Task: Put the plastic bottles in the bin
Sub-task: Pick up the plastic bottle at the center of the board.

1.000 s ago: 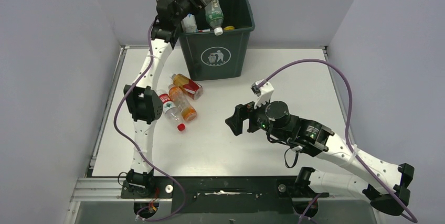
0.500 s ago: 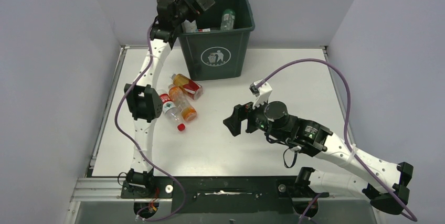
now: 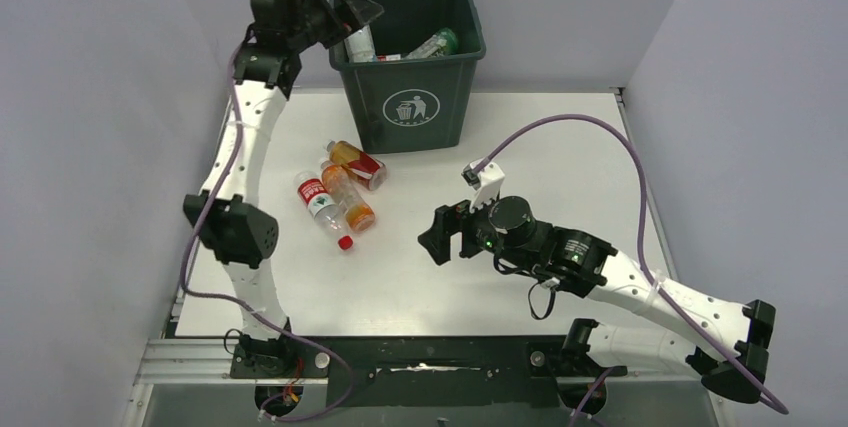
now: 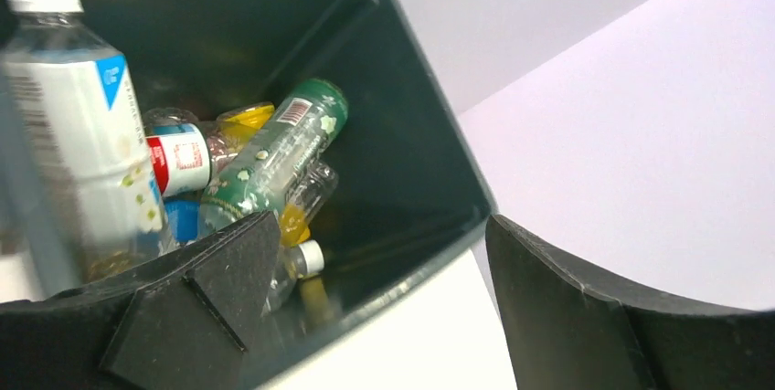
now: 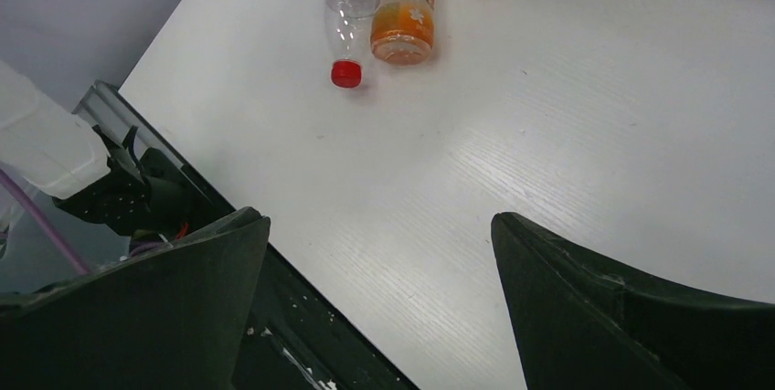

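Both pincers gape wide and hold nothing. The left gripper (image 3: 352,9) hovers at the bin's (image 3: 410,107) far-left rim; the right gripper (image 3: 437,235) hangs right of three bottles (image 3: 340,195).

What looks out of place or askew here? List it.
Nothing is damaged or spilled. Three plastic bottles lie on their sides in a loose cluster on the table, left of the bin's front. Inside the bin, bottles are heaped unevenly, a green-labelled bottle slanting across the others.
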Available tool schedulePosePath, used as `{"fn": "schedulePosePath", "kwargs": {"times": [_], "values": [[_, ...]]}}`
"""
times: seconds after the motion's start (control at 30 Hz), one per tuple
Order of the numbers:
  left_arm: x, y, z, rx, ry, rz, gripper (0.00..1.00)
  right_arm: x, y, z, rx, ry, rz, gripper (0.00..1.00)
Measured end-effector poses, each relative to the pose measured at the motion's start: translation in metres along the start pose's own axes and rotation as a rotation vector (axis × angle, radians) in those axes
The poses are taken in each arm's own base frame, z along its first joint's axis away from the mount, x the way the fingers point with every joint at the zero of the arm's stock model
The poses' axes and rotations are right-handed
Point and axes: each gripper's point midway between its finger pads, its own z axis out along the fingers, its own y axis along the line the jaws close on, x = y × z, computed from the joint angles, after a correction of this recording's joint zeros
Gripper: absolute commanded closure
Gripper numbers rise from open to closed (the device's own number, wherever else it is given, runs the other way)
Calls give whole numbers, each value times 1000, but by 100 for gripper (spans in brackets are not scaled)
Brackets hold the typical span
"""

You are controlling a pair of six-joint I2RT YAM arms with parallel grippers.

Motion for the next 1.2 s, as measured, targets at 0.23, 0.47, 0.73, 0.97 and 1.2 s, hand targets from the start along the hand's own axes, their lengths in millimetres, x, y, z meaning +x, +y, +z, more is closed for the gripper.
{"fn": "schedulePosePath", "kwargs": {"times": [0.23,0.47,0.73,0.97,1.2], "values": [[-22,-41,-115,-36,-105,67,16,12,4,16,-4,45,-11,2],[29,10,-164,-218,-69,26,15,23,4,30,-1,86,-18,2],[141,128,-186,-558,153,-144,15,44,-3,50,33,162,-28,2],[157,166,-213,-794,144,-202,14,54,-6,57,39,199,-30,2],[173,206,-229,-1017,148,-248,14,53,-5,57,36,197,-29,2]]}}
